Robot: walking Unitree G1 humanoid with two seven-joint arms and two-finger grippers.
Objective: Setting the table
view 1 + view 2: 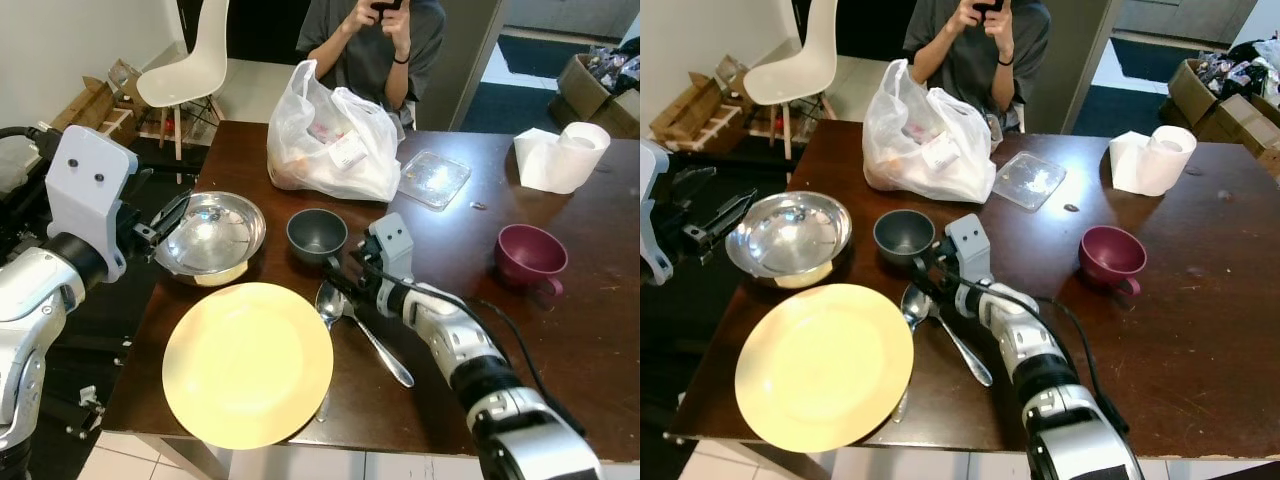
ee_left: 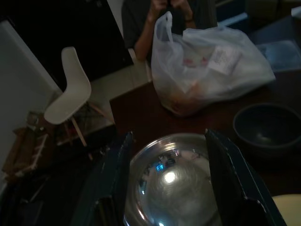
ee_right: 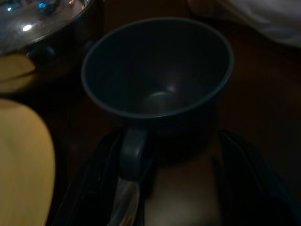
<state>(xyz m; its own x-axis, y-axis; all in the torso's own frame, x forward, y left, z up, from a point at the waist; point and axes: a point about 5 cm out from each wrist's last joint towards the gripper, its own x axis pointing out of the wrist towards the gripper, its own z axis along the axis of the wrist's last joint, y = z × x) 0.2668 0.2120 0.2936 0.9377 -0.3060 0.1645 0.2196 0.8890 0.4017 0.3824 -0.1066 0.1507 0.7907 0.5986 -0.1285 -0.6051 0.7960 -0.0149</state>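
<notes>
**Table half set: plate and spoon down, cups and bowl not yet placed**

A yellow plate lies at the near edge of the dark wooden tabletop, and a metal spoon lies just beside its right rim, bowl end away from the robot. That pair reads as 1 place laid, or nearly so.

The rest looks unsorted. A steel bowl sits just behind the plate toward the left edge, a grey cup stands behind the spoon, and a maroon cup stands well apart to the right. Further back are a white plastic bag, a clear plastic lid and a roll of paper towel. A person sits at the far side, both hands raised near the face.

The right gripper is low over the tabletop just in front of the grey cup; in its wrist view the jaws stand spread, 1 finger on each side of the cup's handle, which faces the camera, nothing pinched yet. The left gripper is at the near-left rim of the steel bowl, jaws spread to either side of it and not closed on it.

My judgement: roughly halfway. The grey cup is probably the step in hand; the bowl and the maroon cup remain to be placed.
</notes>
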